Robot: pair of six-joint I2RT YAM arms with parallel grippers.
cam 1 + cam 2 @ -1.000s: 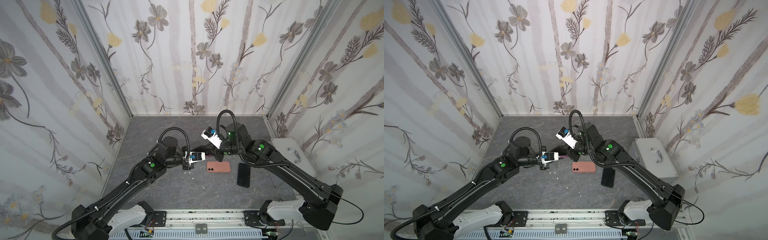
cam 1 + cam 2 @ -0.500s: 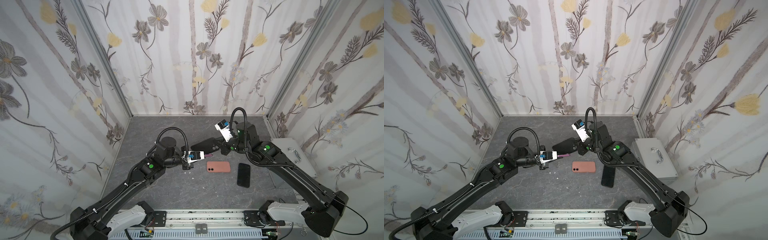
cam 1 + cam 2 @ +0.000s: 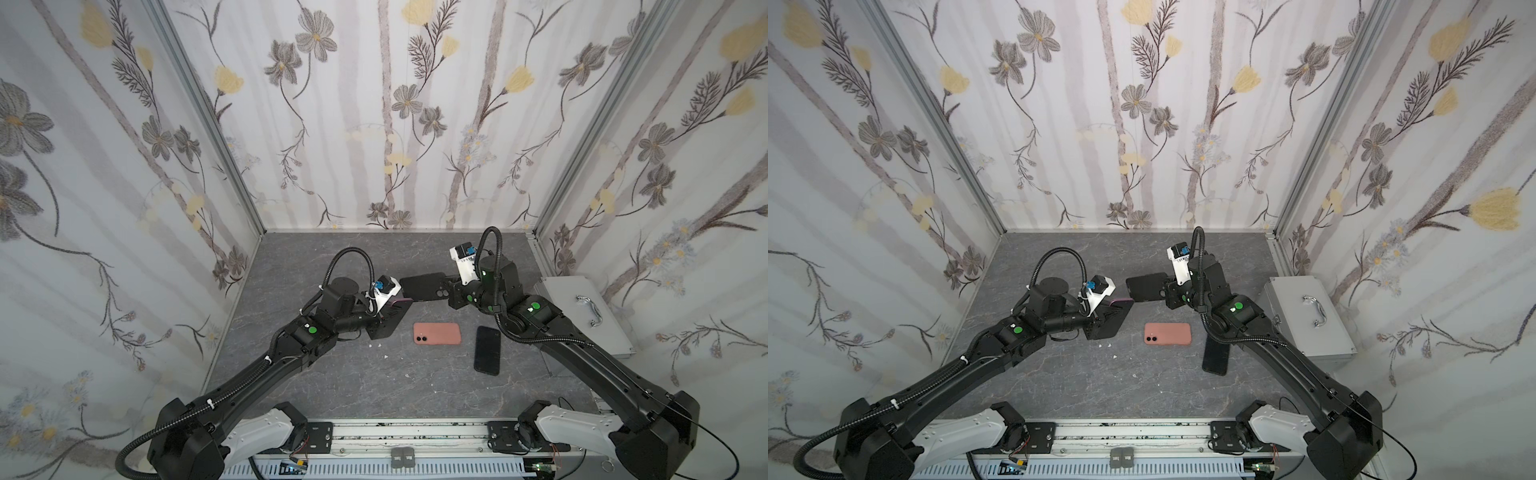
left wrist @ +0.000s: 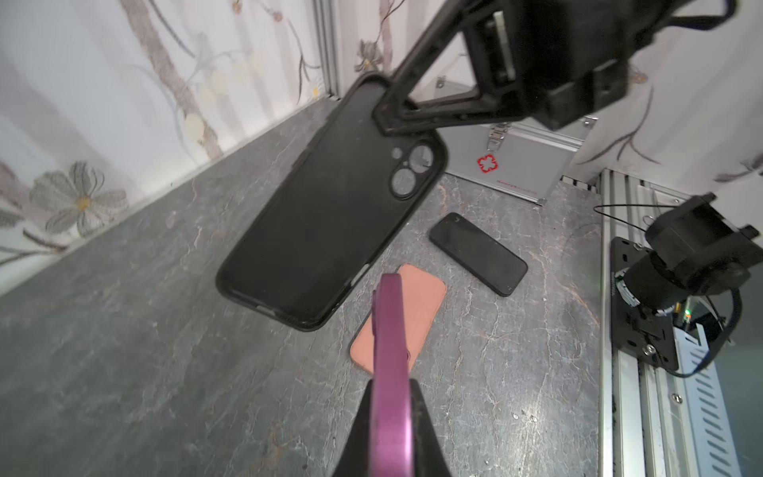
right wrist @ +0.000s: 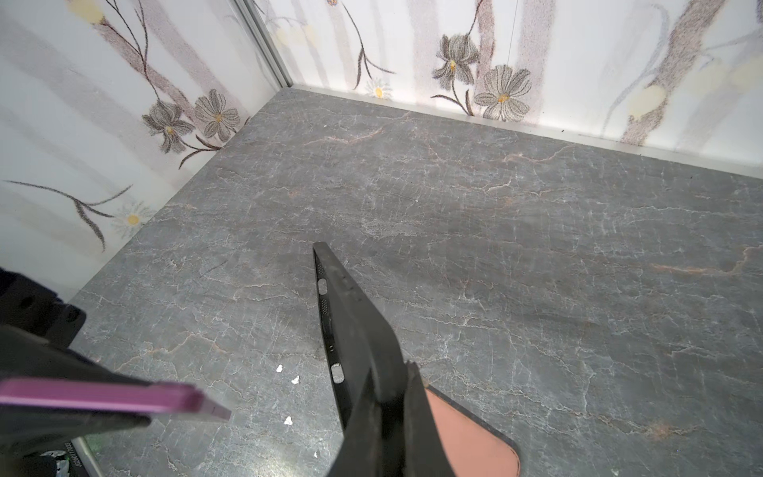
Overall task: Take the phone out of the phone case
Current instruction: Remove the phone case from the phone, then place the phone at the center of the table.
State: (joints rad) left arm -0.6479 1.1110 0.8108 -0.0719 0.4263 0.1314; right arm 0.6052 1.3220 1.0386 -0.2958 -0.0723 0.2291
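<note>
Surface point(image 3: 374, 386): grey marbled slab, walled on three sides by floral panels; its middle and far reaches lie bare, giving ample room to set things down.

Metal box point(image 3: 582, 316): silver, handled, by the right wall, well apart from the work.

Right gripper point(image 4: 386, 119): raised above the surface, jaws clamped on the camera end of the phone case.

Left gripper point(image 4: 388, 413): raised, jaws pinched together on the purple phone, edge-on between them.

Phone case point(image 3: 422, 286): black, empty, camera cut-outs showing daylight; held in the air, on edge, near the left gripper's load but apart from it.

Purple phone point(image 4: 390, 351): thin, bare of any case, gripped by one end, just beside the case's free end with a visible gap.

Pink case point(image 3: 437, 333): face-down on the surface, below and between the two grippers.

Black phone point(image 3: 487, 350): flat on the surface, just beside the pink case, apart from it.

White crumbs point(image 5: 285, 392): a few, scattered.

Step, as judged: separation appears done; phone and case are apart. Next move calls for lowering each onto bare surface, clear of the pink case and black phone.
</note>
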